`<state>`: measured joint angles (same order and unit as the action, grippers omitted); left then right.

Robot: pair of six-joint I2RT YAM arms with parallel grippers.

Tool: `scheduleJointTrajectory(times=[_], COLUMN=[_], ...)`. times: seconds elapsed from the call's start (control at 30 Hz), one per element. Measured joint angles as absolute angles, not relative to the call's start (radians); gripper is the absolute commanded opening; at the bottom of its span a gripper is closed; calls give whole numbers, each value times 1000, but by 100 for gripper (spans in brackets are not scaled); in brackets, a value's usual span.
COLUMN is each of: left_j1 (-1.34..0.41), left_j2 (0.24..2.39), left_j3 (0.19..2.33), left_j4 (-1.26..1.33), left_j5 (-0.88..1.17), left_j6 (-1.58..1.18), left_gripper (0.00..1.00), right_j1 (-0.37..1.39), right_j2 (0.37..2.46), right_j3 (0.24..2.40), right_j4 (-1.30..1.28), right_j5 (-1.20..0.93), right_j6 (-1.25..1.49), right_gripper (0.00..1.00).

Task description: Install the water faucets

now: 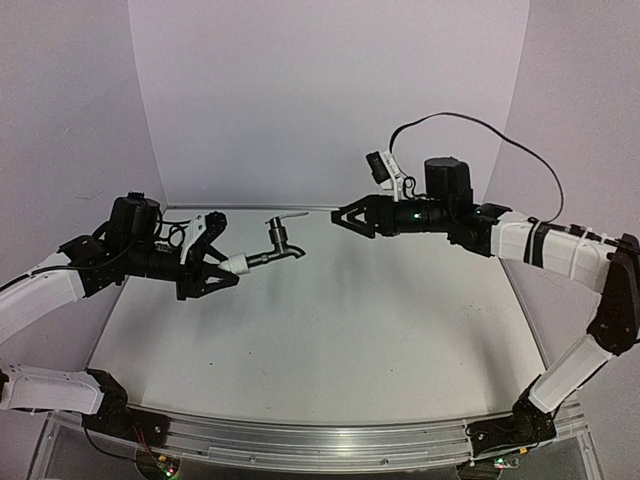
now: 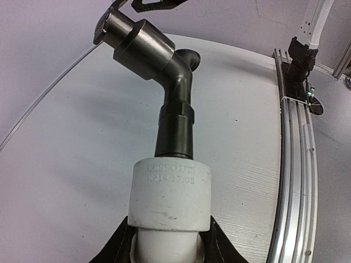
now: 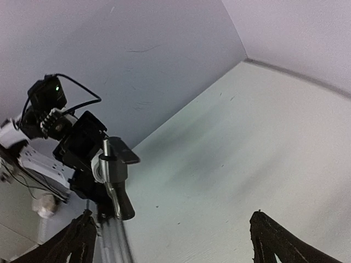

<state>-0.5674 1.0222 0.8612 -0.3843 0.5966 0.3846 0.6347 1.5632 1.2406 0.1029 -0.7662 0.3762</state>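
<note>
Left gripper (image 1: 228, 266) clamps the faucet (image 1: 277, 245) by its white fitting (image 1: 238, 264).
Right gripper (image 1: 340, 218), spread at 3 o'clock, likely grasps it next.

Right claw (image 3: 171, 233) spread wide, faucet (image 3: 114, 174) ahead, held above the white table (image 3: 247, 137).

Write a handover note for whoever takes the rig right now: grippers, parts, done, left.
Left gripper: shut on the white fitting, held above the table.
Right gripper: open, empty, facing the faucet, not touching it.
Done: the faucet's dark body sits in the fitting; cannot tell how tight.
Left: likely the right gripper takes the faucet to turn it home. Only one faucet in view.
</note>
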Motion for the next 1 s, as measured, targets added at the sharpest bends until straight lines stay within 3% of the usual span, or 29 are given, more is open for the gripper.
scheduleJointTrajectory(times=[0.37, 0.6, 0.73, 0.87, 1.0], left_j1=[-567, -567, -567, -567, -567], left_j2=[1060, 1132, 1165, 1175, 1177], left_j3=[861, 863, 878, 888, 896], left_j4=[-384, -401, -429, -442, -456], left_j5=[757, 896, 969, 1012, 1036], left_j6=[352, 320, 310, 309, 309], left_gripper=[0, 0, 0, 0, 0], right_j1=[890, 969, 1008, 1025, 1024], right_j2=[1448, 1449, 1475, 1522, 1561], right_j3=[1067, 1029, 1010, 1010, 1015], right_j4=[179, 231, 310, 359, 385], right_j5=[-601, -539, -483, -442, -410], right_j6=[-663, -1102, -1248, -1323, -1339], right_gripper=[98, 97, 87, 65, 53])
